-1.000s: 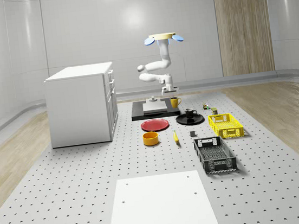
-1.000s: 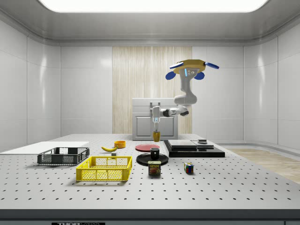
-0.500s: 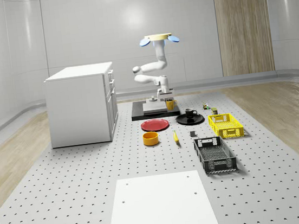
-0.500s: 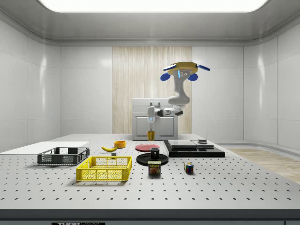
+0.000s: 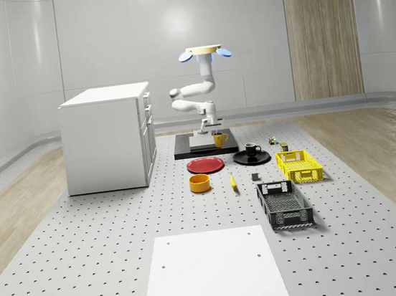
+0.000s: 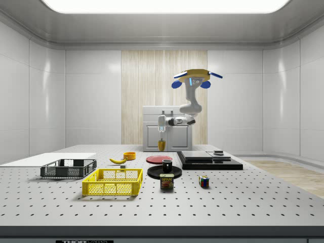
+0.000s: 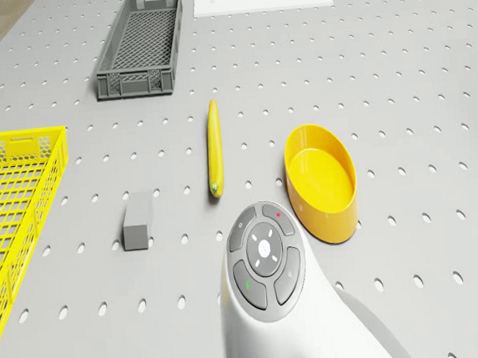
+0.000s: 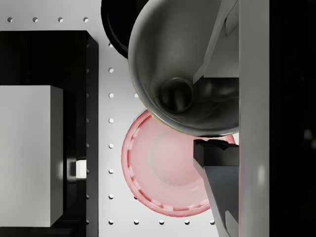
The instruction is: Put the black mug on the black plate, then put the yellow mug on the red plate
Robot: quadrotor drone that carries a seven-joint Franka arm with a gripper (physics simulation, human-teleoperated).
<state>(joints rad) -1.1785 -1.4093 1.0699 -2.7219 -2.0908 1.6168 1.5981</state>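
Note:
The drone (image 5: 204,52) hovers over the back of the table, with the arm hanging below it. My gripper (image 5: 212,129) is shut on the rim of the yellow mug (image 5: 219,139), which is held in the air. In the side view the yellow mug (image 6: 161,146) hangs a little above the red plate (image 6: 159,159). In the wrist view the yellow mug (image 8: 182,74) partly overlaps the red plate (image 8: 158,173), and one finger (image 8: 217,168) presses the mug's outside. The black mug (image 5: 252,149) stands on the black plate (image 5: 243,160).
A white cabinet (image 5: 108,137) stands at the whole-scene view's left, and a black platform (image 5: 184,153) lies behind the plates. In front are a yellow bowl (image 5: 199,183), a banana (image 5: 232,180), a yellow crate (image 5: 299,165) and a dark crate (image 5: 284,204). A can (image 6: 166,181) and a cube (image 6: 203,181) sit near the black plate.
The drone and arm have shifted toward the whole-scene view's left, carrying the yellow mug from over the black platform's edge toward the red plate.

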